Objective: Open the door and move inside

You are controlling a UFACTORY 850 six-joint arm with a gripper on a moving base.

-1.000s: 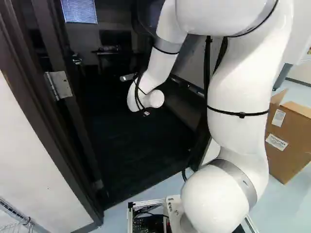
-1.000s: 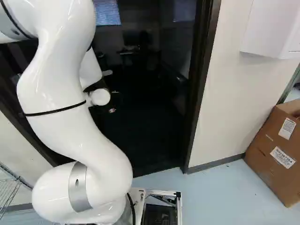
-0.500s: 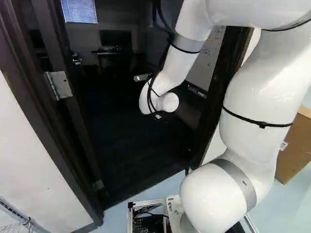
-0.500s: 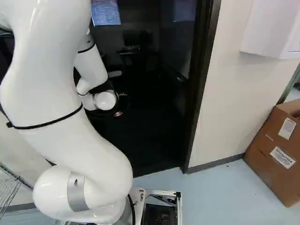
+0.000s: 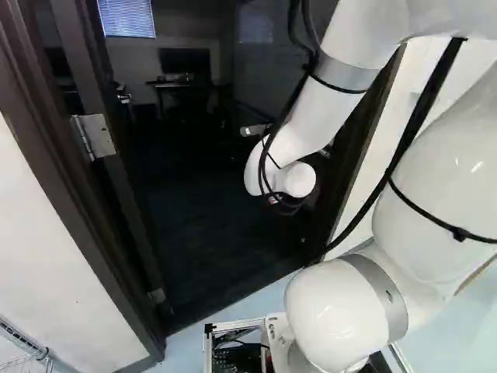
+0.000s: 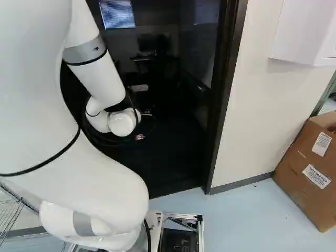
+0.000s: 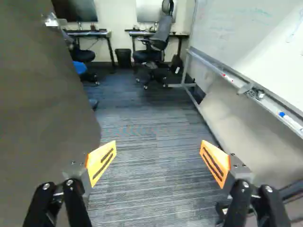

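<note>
Orange-padded fingers [image 7: 100,161] are spread wide, lost in darkness in both base views. Beside them, the door [image 7: 42,104], partly cut off in the wrist view, is seen standing open. The arm's far end [image 5: 299,179] has been shifted rightward in both base views.

My pincer [image 7: 158,163] is open, orange pads [image 7: 95,159] well apart. White wrist [image 5: 299,179] just behind it, forearm [image 5: 322,105] sloping up and back from there.
</note>
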